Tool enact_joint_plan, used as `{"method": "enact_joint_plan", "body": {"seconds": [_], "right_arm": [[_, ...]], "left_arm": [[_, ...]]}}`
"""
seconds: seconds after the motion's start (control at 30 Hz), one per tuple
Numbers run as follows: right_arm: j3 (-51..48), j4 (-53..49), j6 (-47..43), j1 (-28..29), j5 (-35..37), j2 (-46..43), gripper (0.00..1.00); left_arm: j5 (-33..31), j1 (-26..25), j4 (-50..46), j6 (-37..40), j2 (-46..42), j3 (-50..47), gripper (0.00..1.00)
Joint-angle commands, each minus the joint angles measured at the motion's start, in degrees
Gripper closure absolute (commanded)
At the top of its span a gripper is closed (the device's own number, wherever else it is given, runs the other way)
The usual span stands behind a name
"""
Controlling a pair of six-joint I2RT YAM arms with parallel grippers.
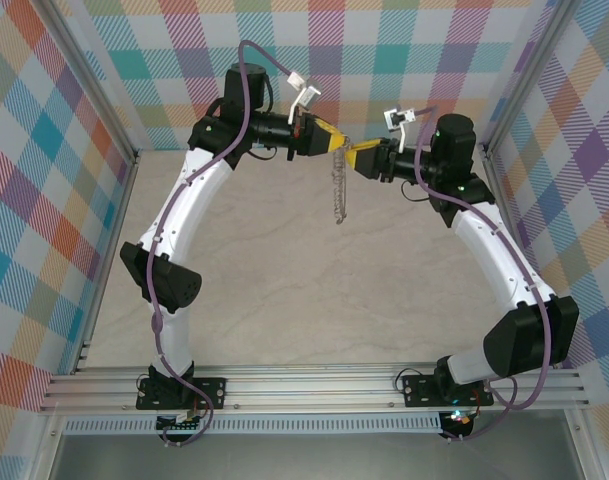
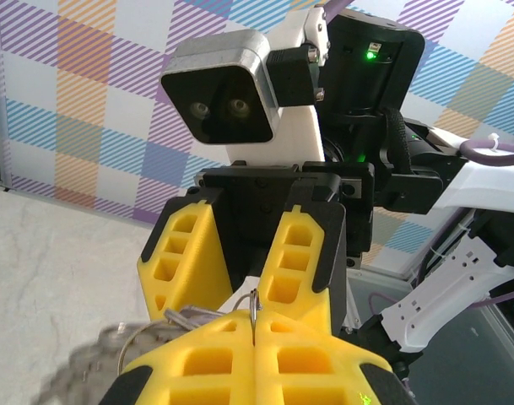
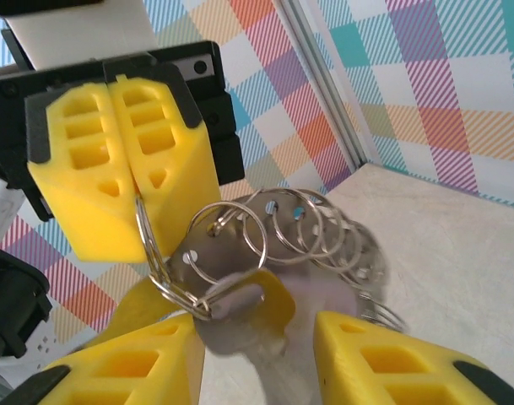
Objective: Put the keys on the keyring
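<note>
Where the keyring hangs: the keyring (image 3: 143,224) is up in the air over the far middle of the tabletop (image 1: 284,290), between my two arms, which meet nose to nose.
Left gripper: the left gripper (image 3: 134,190) is clenched, fingers pressed flat together, with the hoop's thin wire pinched at the tips.
Right gripper: the right gripper (image 2: 252,287) faces it, just beside it, fingers standing apart. A pale flat piece (image 3: 240,333) sits in the gap. I take it for the key, but I cannot tell whether it is pinched or merely lying there.
Deciding relation: the hoop drops from the left fingertips straight in front of the right gripper's mouth, so the right arm is the one placed to work the key along the wire. The key piece lies just below and toward the right gripper from the pinch point.
Long axis: from overhead the keyring shows edge-on, a thin strand hanging down from where the fingertips meet.
Loops: the small silvery loops (image 3: 311,224) hang down from the left fingertips, crowding the hoop beside the key.
Right wrist view gives: the pinch, the fanned loops and the pale piece in the gap.
Left wrist view gives: a sliver of wire standing up from the seam of its own fingers, and blurred loops at lower left.
Overhead view gives: arm positions, no detail of key or loops.
My judgement: threading is under way, not finished. The snag risk is the neighbouring loops.
</note>
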Motion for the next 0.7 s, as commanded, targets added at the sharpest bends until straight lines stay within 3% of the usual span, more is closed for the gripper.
{"method": "enact_joint_plan", "body": {"seconds": [0.0,0.07,0.2,0.3,0.43,0.67], "right_arm": [[0.3,3.0,1.1,0.0,0.7,-1.1,0.59],[0.6,3.0,1.2,0.1,0.6,-1.1,0.62],[0.7,3.1,1.3,0.3,-0.2,-1.2,0.83],[-0.2,2.9,1.0,0.9,0.8,-2.0,0.93],[-2.7,3.2,0.7,1.9,4.1,-3.8,1.00],[-6.1,3.2,-0.8,5.5,13.6,-6.7,1.00]], "left_arm": [[1.4,-0.4,2.2,-0.9,-1.9,1.5,1.00],[1.3,-0.4,2.2,-0.9,-2.0,1.5,1.00],[0.1,-0.4,2.8,-1.8,-2.0,1.5,1.00],[-2.1,-0.4,3.6,-3.4,-2.1,1.5,1.00],[-6.0,-0.5,6.2,-7.0,-2.6,0.6,1.00],[-12.2,-1.6,12.7,-12.8,-4.9,-4.1,1.00]]}}
